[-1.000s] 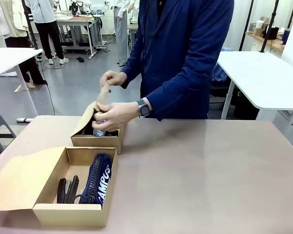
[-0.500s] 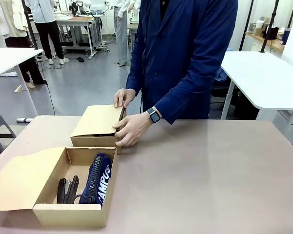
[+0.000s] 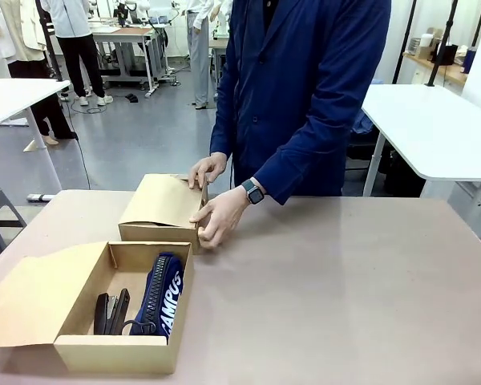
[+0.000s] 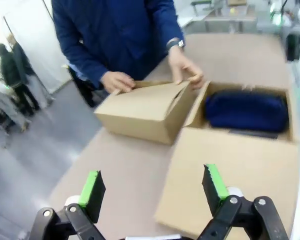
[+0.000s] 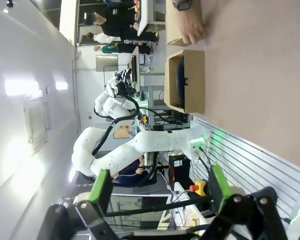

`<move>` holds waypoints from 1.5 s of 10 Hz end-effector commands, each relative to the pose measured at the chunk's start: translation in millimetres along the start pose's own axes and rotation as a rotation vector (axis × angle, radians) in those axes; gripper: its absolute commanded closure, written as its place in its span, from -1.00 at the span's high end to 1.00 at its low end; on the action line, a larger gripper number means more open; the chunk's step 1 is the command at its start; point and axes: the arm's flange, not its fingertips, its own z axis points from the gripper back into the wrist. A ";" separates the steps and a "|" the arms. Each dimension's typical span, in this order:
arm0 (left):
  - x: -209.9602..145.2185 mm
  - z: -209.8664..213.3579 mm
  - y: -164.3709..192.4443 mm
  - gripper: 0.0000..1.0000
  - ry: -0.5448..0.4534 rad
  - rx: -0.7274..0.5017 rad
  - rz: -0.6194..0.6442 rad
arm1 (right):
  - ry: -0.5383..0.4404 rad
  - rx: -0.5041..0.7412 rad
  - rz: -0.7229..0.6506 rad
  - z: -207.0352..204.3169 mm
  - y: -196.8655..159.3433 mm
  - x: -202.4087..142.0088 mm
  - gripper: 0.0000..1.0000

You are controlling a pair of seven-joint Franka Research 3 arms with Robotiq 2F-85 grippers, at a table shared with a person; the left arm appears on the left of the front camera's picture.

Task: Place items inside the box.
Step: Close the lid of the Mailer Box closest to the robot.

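Long box: A shallow plain brown cardboard box (image 3: 124,345) sits open at the near left of the brown table (image 3: 345,297), its hinged flap lid (image 3: 36,297) folded flat out to the left.
Stapler: A slim black stapler lies on its side along the box's left inner wall.
Pouch: A navy zip pencil pouch with white "CAMPUS" lettering (image 3: 162,295) lies lengthwise in the same box, just right of the stapler and against the right wall.
Short box: A squatter brown cardboard box (image 3: 162,210) stands just behind the long box, its lid down.
Person: A person in a dark blue jacket (image 3: 305,88) stands at the far side of the table; 1 hand (image 3: 206,169) rests on the short box's back corner, the other hand (image 3: 219,216), with a wristwatch (image 3: 252,192) above it, presses the lid's right edge.
Left gripper: Seen from its wrist, the left gripper (image 4: 152,192) hangs above the flap lid with its green-padded jaws spread wide apart, nothing between them.
Right gripper: The right gripper (image 5: 157,192) is held off the table's edge, jaws wide apart, gripping nothing.
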 end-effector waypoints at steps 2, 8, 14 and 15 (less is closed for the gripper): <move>8.3 -6.0 -4.1 1.00 -0.010 -0.060 0.125 | -0.004 0.020 -0.004 -0.6 2.9 -1.2 1.00; -45.6 -13.5 10.9 1.00 -0.091 -0.312 -0.085 | -0.004 0.020 -0.004 -0.6 2.9 -1.2 1.00; -120.0 0.3 16.8 1.00 -0.034 -0.427 -0.042 | -0.004 0.020 -0.004 -0.6 2.9 -1.2 1.00; -127.7 -2.0 15.4 1.00 0.018 -0.421 -0.026 | -0.004 0.020 -0.004 -0.6 2.9 -1.2 1.00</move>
